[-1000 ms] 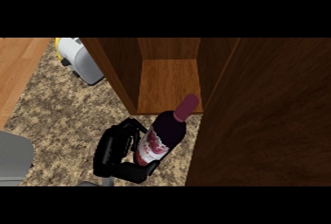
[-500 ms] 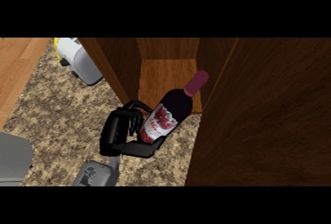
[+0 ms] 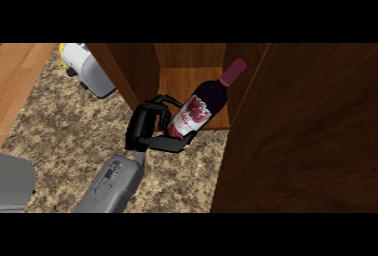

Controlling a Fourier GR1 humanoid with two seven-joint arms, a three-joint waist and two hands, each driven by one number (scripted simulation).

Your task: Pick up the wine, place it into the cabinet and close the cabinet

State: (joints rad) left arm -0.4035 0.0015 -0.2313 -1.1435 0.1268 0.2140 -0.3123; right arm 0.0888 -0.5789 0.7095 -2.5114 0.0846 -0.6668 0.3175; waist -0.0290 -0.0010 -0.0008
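The left robot hand [image 3: 151, 131] is curled round the lower part of the wine [image 3: 203, 107], thumb under the base and fingers wrapped behind the label. The fingers hide the far side of the bottle's body. The bottle tilts away from the robot hand, up and to the right. Its red-capped neck lies over the cabinet's right inner wall, close to the open door [image 3: 310, 130]. I cannot tell whether the bottle touches the cabinet floor or hangs above it.

The door fills the space right of the robot hand and hides whatever lies behind it; its top and bottom are cut off. The cabinet's upper part is cut off too. The grey forearm [image 3: 114, 185] runs down from the robot hand to the lower edge. A grey shape [image 3: 15, 185] at the lower left, well apart from the robot hand, is cropped too much to identify. Up and left of the robot hand a white and yellow object [image 3: 88, 72] stands on the speckled tabletop [image 3: 66, 130], partly cut off.

Compared with a second ago, the robot hand and wine have moved up and towards the cabinet. The bottle's body now overlaps the cabinet floor, and more of the forearm shows.
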